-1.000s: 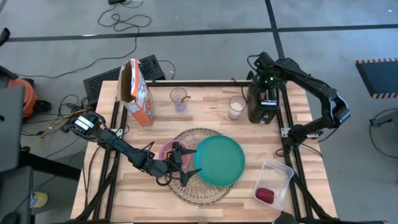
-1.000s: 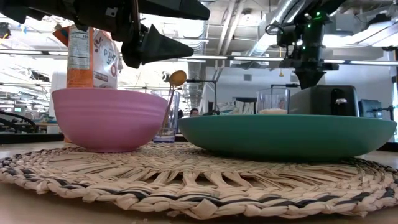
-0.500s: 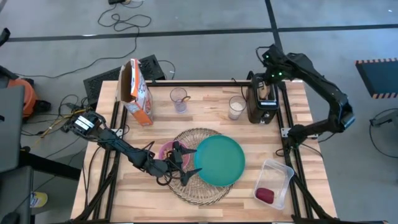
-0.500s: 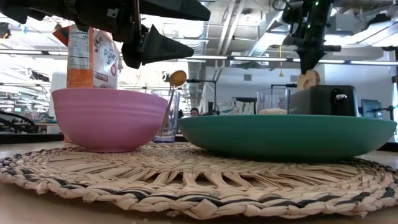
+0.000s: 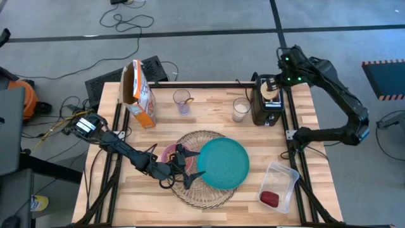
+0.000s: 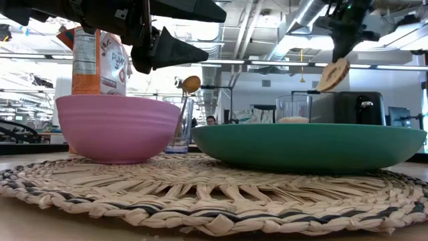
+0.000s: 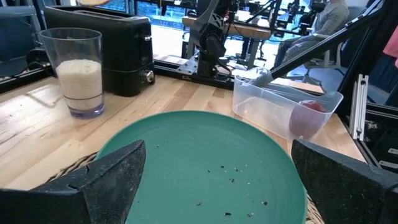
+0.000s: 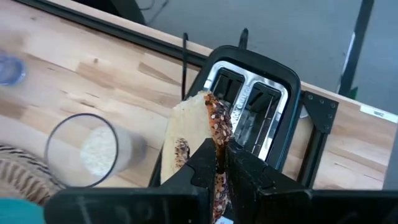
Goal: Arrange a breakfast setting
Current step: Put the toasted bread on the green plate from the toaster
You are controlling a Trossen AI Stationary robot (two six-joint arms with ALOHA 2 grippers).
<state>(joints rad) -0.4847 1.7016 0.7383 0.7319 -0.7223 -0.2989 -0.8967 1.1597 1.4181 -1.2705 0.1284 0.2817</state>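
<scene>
My right gripper (image 5: 279, 84) is shut on a seeded bagel half (image 8: 194, 132) above the black toaster (image 5: 266, 106) at the table's far right; the bagel also shows in the low view (image 6: 333, 73). My left gripper (image 5: 186, 167) hovers open and empty over the round wicker mat (image 5: 205, 192), between the pink bowl (image 5: 169, 153) and the teal plate (image 5: 223, 163), which both rest on the mat. The gold spoon (image 6: 190, 84) stands in a glass (image 5: 182, 100). The dark-red fruit (image 5: 270, 198) lies in the clear tub (image 5: 279, 183). My right gripper pinches the bagel half's seeded crust edge (image 8: 217, 127) between its two fingers (image 8: 204, 157), at the bagel's upper part. The fingers come from above, pointing down. The bagel hangs tilted below them, lifted clear of the toaster's slots (image 8: 249, 109).
A cereal box (image 5: 138, 95) stands at the far left. A glass with white filling (image 5: 240, 109) stands beside the toaster. The tub sits at the near right corner. Bare wood shows along the near left of the table (image 5: 120, 196).
My right gripper has risen from the toaster and gone a little toward the table's right edge. It has drawn the bagel half up out of the slot; the bagel now hangs tilted, clear above the toaster.
</scene>
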